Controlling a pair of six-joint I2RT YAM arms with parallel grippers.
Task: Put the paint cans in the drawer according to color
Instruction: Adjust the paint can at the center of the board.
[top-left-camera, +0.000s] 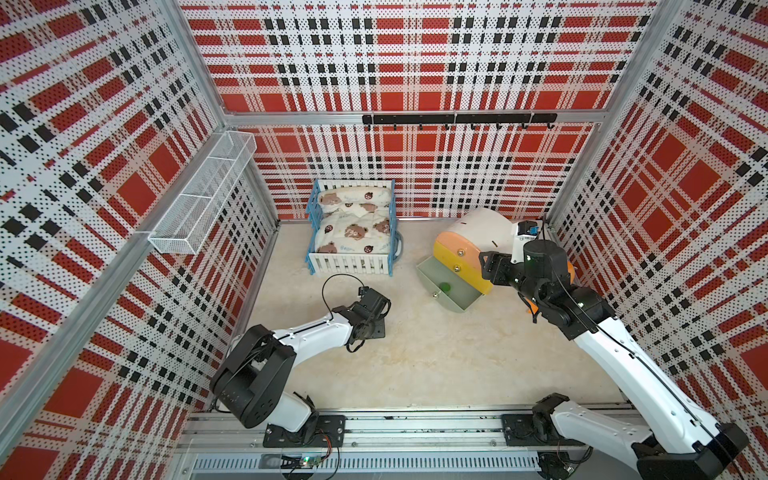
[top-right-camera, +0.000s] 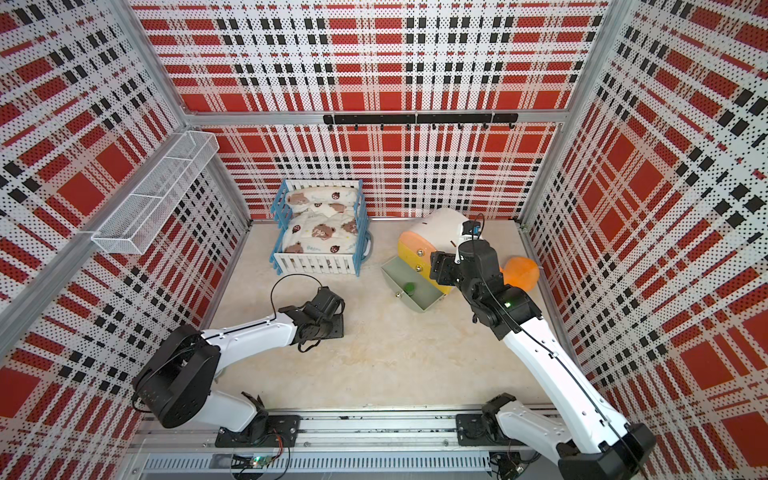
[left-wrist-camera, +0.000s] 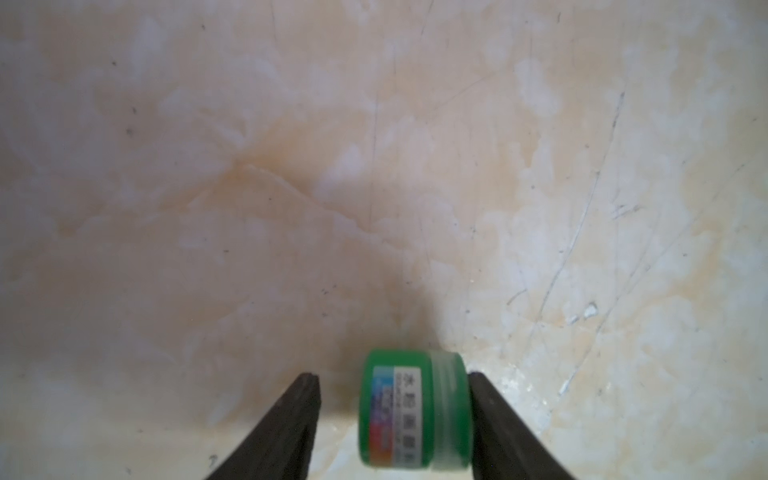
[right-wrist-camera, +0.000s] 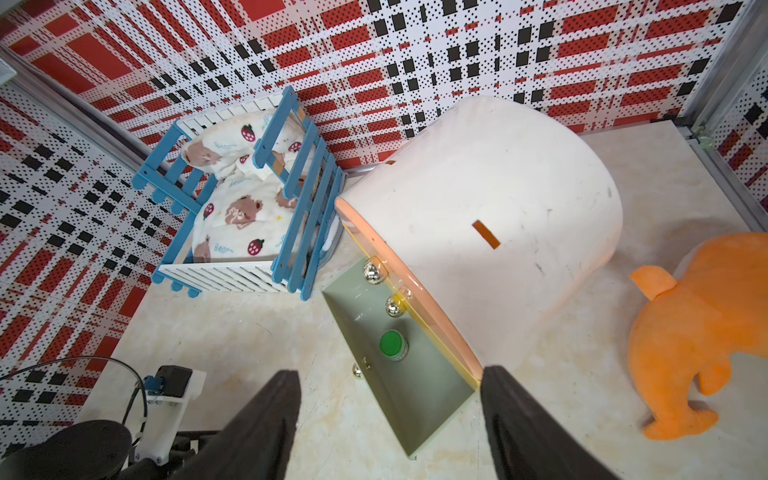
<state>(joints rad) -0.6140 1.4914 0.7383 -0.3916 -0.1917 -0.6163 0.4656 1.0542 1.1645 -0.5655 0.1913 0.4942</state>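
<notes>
Desk (top-left-camera: 415, 365): pale marbled top. Landmark taken: the white domed drawer chest (top-left-camera: 486, 226) at the back of it.

Blue-and-white toy crib (top-left-camera: 351, 262) with bear bedding stands near the chest, on its drawer-front side. Not part of the sorting.

Orange soft toy (right-wrist-camera: 698, 316) lies near the chest's flank, away from the drawer fronts. Also not part of it.

The chest has three drawers. The peach and yellow ones are shut. The bottom green drawer (right-wrist-camera: 419, 399) is pulled out, probably left open because green cans are the ones going in. No white or orange cans show anywhere.

Right pincer (right-wrist-camera: 388, 372) hangs over the chest's front edge, above the open drawer. Its jaws stand wide with nothing between them. It looks parked there to stay clear of the other arm's path.

Left pincer (left-wrist-camera: 392, 376) points down at the desk, well apart from the chest on the drawer-front side. Its jaws are part-way apart and straddle a can. One finger (left-wrist-camera: 498, 424) touches it, and a gap shows at the other, so it is not clamped.

First green paint can (right-wrist-camera: 392, 343) sits upright inside the green drawer, cap up, near the drawer's front panel.

Second green paint can (left-wrist-camera: 415, 411) sits on the desk between the left jaws. It appears to lie on its side with the label showing, so the jaws meet its ends. The likely next step is to squeeze it, lift it and carry it to the green drawer.
</notes>
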